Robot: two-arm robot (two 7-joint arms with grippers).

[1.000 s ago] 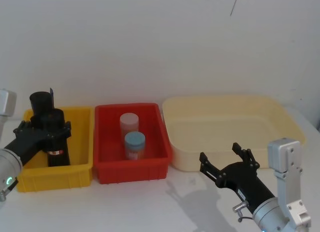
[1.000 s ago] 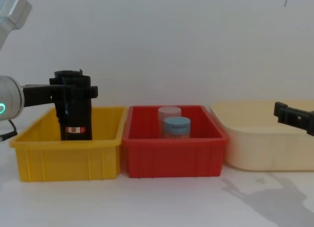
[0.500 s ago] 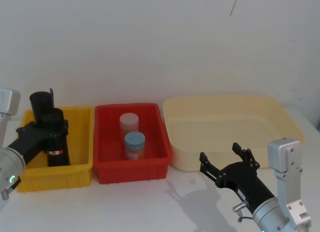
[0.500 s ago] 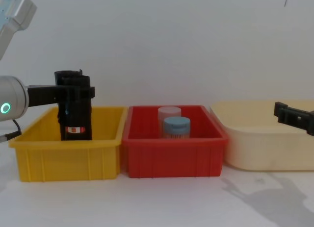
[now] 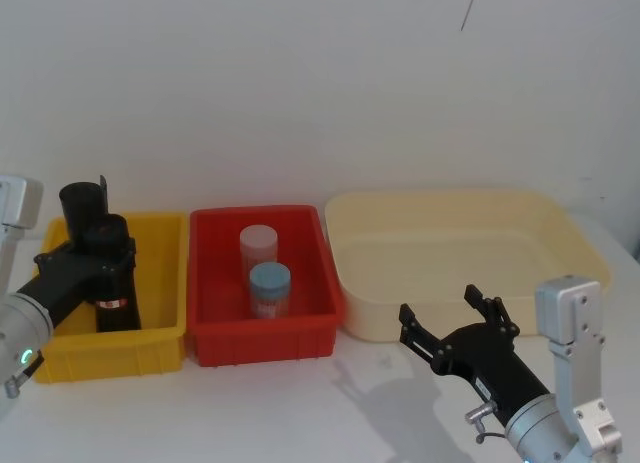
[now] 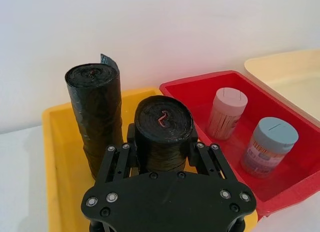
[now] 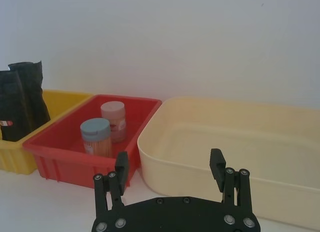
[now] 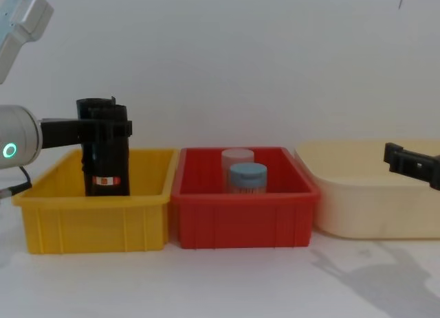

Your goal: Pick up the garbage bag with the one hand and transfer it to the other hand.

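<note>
The garbage bag (image 5: pixel 112 283), a black roll with a red-and-white label band low on its side, stands upright in the yellow bin (image 5: pixel 160 338). My left gripper (image 5: pixel 92 261) is shut on its upper part. In the left wrist view the fingers (image 6: pixel 131 142) press both sides of the garbage bag (image 6: pixel 164 126). The chest view shows the garbage bag (image 8: pixel 108 163) with the left gripper (image 8: pixel 96 128) near its top. My right gripper (image 5: pixel 460 318) hovers open over the table in front of the cream tub, holding nothing, with the right gripper (image 7: pixel 169 165) spread wide in its own wrist view.
A plain black roll (image 5: pixel 80 208) stands just behind the labelled one in the same bin. The red bin (image 5: pixel 265 333) in the middle holds a pink-lidded jar (image 5: pixel 257 245) and a blue-lidded jar (image 5: pixel 269 288). A large cream tub (image 5: pixel 460 248) sits at the right.
The left gripper's fingers, spread wide around the labelled roll a second ago, have drawn in against it. The roll still stands in the yellow bin. The right arm has not moved.
</note>
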